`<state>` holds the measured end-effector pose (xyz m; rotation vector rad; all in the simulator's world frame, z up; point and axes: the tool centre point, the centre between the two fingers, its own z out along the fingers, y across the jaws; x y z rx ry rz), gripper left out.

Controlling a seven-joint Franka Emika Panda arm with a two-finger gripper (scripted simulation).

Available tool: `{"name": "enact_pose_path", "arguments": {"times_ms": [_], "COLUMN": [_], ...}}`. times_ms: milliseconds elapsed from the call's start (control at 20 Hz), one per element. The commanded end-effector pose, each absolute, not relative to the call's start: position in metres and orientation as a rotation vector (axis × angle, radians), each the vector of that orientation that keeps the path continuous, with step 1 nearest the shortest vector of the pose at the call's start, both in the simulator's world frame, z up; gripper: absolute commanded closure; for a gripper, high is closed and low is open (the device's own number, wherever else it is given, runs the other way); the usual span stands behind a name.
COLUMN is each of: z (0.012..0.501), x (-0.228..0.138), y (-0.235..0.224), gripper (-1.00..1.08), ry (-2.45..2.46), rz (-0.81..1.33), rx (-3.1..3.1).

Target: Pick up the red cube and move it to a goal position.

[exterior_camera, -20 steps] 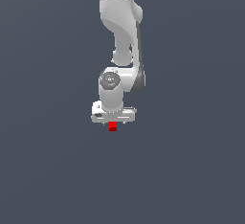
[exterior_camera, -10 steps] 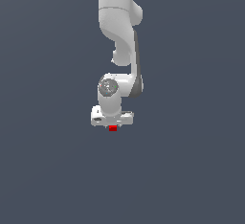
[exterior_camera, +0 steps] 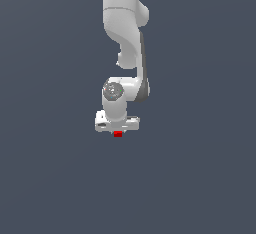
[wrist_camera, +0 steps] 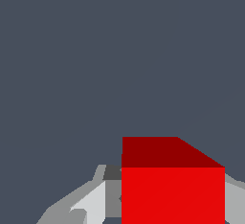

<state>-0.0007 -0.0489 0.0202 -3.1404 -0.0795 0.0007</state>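
- The red cube (wrist_camera: 172,194) is rendered as a plain, smooth, matt solid, its faces flat in colour and without texture.
- The arm (exterior_camera: 125,38) is shown in smooth white casing that looks like plastic, with soft shading and dark grey inserts at the joints.
- The gripper (exterior_camera: 117,128), just above the red cube, is given the same smooth white finish.
- The grey ground (exterior_camera: 50,178) around the red cube appears uniformly matt and featureless.

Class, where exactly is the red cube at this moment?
In the exterior view the red cube sits near the centre, directly beneath the white pincer; the wrist view shows it between the pincer's fingers.
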Motion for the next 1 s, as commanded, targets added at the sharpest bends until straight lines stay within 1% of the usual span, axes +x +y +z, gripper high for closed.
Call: {"name": "enact_pose_path", "arguments": {"times_ms": [0, 200, 450, 650, 950], "z": [0.020, 0.029, 0.055, 0.086, 0.146], "x": [0.000, 0.001, 0.005, 0.011, 0.023], "y": [-0.049, -0.050, -0.054, -0.059, -0.068], "gripper": [1.08, 1.08, 1.08, 1.08, 1.08], "ry": [-0.080, -0.080, -0.080, -0.080, -0.080], "rz": [0.001, 0.001, 0.001, 0.001, 0.001], "rx": [-3.141, -3.141, -3.141, -3.141, -3.141]}}
